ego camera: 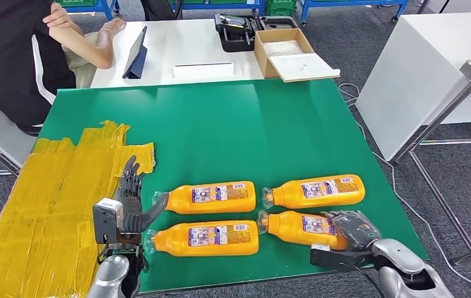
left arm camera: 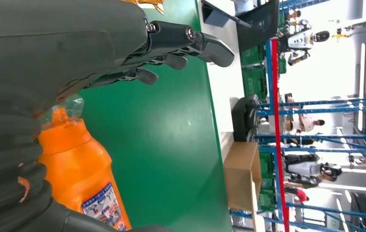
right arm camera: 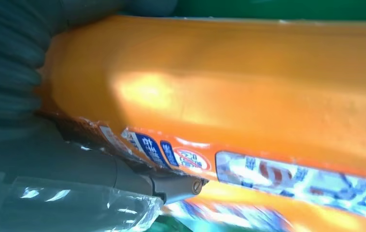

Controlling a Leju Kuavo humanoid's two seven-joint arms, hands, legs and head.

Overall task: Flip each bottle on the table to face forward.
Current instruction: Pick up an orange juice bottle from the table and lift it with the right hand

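Four orange bottles lie flat on green surface, two rows, long axes crosswise, caps toward left hand side. Near-right bottle: right hand lies over its base end, fingers wrapped on body; right wrist view confirms hold. Near-left bottle: left hand just beside its cap, fingers spread, holding nothing. Beyond near-left bottle: far-left bottle, cap near left thumb. Far-right bottle untouched. Judgement: tilt up on end comes next, right hand nearer.
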